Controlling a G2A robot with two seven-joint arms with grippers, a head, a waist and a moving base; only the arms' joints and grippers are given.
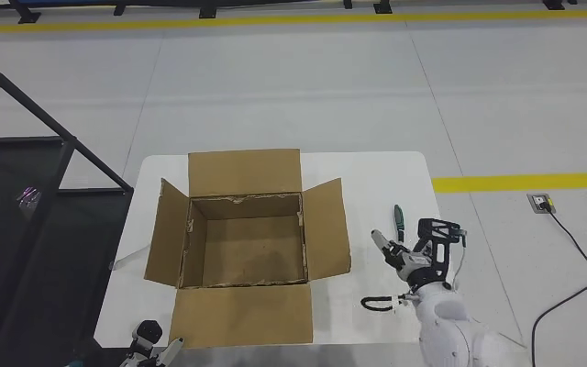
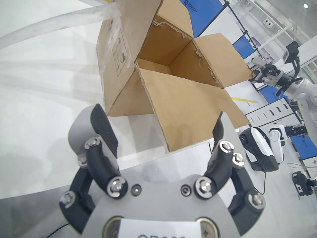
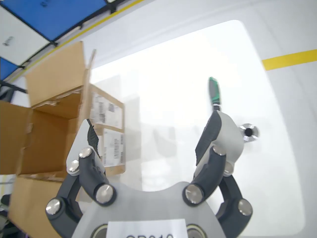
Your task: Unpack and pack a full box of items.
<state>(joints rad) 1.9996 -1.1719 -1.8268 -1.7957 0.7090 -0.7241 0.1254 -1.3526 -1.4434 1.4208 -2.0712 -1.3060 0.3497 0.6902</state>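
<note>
At the table's (image 1: 385, 174) front-left corner: left gripper (image 2: 158, 115), jaws released, nothing between the pads. It sits low, facing the cardboard box (image 1: 248, 174) across the front flap. Judgement: parked clear so the opening is free for the other arm.

Table centre: the box stands upright with all four flaps folded outward, torn edges along the rim. The interior floor is bare in the top view, so the unpack half looks done or nearly so. The flaps are splayed to keep the mouth wide for repacking.

Right of the box, apart from its right flap: right gripper (image 3: 152, 121), jaws spread wide and empty, above bare tabletop. Just beyond its fingertips, towards the right edge, lies a green-handled tool (image 3: 214, 92), flat on the table, probably a screwdriver; the shaft is hidden by a finger. Judgement: jaws are opened to take the tool, or just let it go; cannot tell which.

Near the front edge beside the right arm: a black loop (image 1: 374, 303), identity unclear.
</note>
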